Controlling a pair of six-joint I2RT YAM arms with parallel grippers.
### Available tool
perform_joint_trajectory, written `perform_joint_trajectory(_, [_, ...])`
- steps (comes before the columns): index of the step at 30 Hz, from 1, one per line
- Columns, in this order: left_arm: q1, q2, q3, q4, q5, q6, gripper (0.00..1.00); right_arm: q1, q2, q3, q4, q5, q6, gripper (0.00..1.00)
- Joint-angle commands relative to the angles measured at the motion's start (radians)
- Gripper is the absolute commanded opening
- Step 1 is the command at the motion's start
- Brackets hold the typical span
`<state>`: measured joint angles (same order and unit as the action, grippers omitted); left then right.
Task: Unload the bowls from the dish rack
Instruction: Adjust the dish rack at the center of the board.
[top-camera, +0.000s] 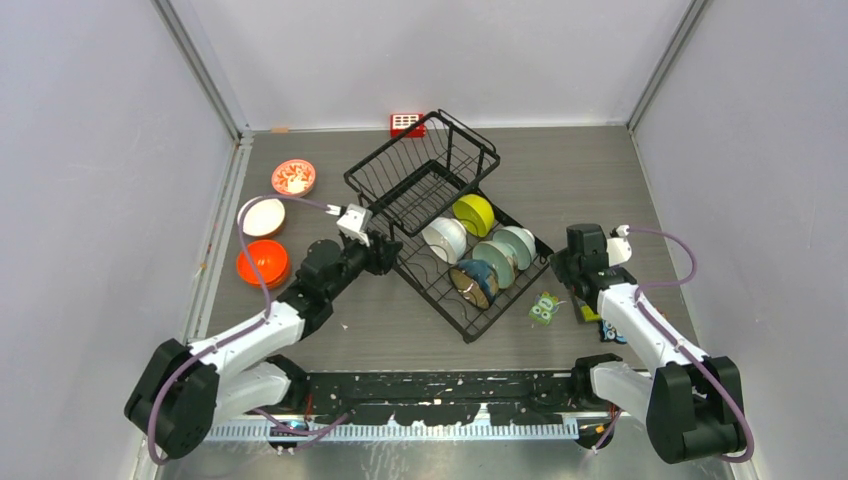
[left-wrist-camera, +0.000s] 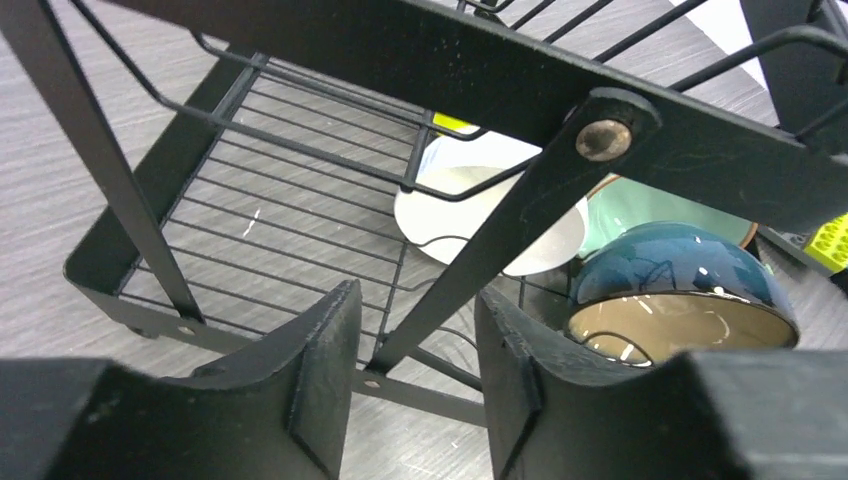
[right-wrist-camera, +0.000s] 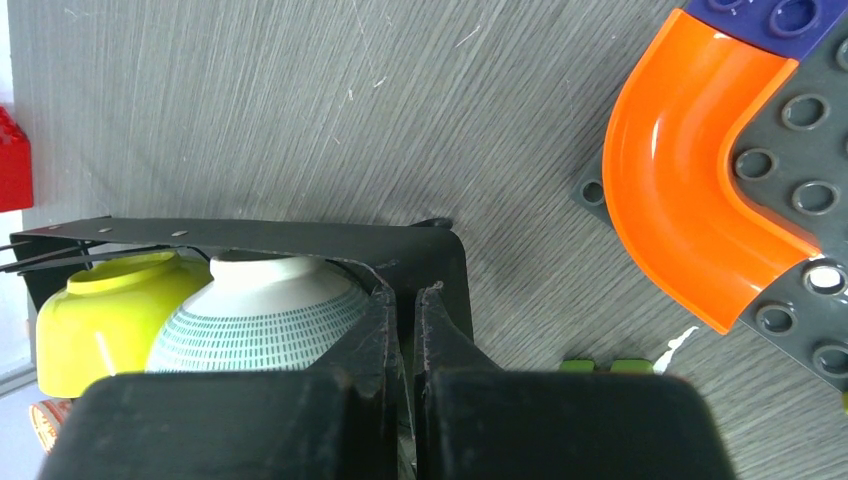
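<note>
The black wire dish rack (top-camera: 468, 327) stands mid-table with its upper basket (top-camera: 420, 150) swung up and back. In its lower tier stand a white bowl (top-camera: 443, 238), a lime-yellow bowl (top-camera: 474, 214), two pale mint bowls (top-camera: 495, 262) and a dark bowl with a tan inside (top-camera: 474, 282). Three bowls sit on the table at left: red-patterned (top-camera: 293, 177), white (top-camera: 264, 217), orange (top-camera: 263, 262). My left gripper (top-camera: 388, 252) (left-wrist-camera: 415, 300) is at the rack's left end, its jaws apart on either side of a slanted strut (left-wrist-camera: 520, 200). My right gripper (top-camera: 558, 262) (right-wrist-camera: 405, 295) is shut on the rack's right corner wall (right-wrist-camera: 300, 235).
A red block (top-camera: 405, 123) lies behind the rack. An owl card (top-camera: 544, 308) and toy blocks (top-camera: 590, 315) lie by the right arm; an orange curved piece (right-wrist-camera: 690, 200) sits on a dark studded plate. Grey walls enclose the table on three sides.
</note>
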<state>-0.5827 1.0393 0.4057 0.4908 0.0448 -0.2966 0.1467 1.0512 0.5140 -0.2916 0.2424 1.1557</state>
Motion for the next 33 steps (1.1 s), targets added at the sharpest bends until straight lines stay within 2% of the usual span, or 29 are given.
perform_joint_trajectory(1, [-0.006, 0.060, 0.048, 0.182, -0.015, 0.051, 0.43, 0.001, 0.003, -0.043, -0.114, -0.077, 0.043, 0.01])
perform_joint_trajectory(7, [-0.007, 0.164, 0.118, 0.214, -0.025, 0.061, 0.25, 0.001, -0.020, -0.050, -0.121, -0.086, 0.064, 0.01])
perform_joint_trajectory(12, [-0.007, 0.249, 0.172, 0.236, -0.063, 0.075, 0.15, 0.001, -0.025, -0.037, -0.132, -0.091, 0.071, 0.01])
perform_joint_trajectory(25, [0.011, 0.488, 0.286, 0.359, -0.139, 0.089, 0.09, 0.024, 0.046, 0.009, -0.115, -0.100, 0.108, 0.01])
perform_joint_trajectory(33, [0.076, 0.582, 0.321, 0.418, -0.132, 0.047, 0.07, 0.136, 0.093, 0.054, -0.121, -0.024, 0.178, 0.01])
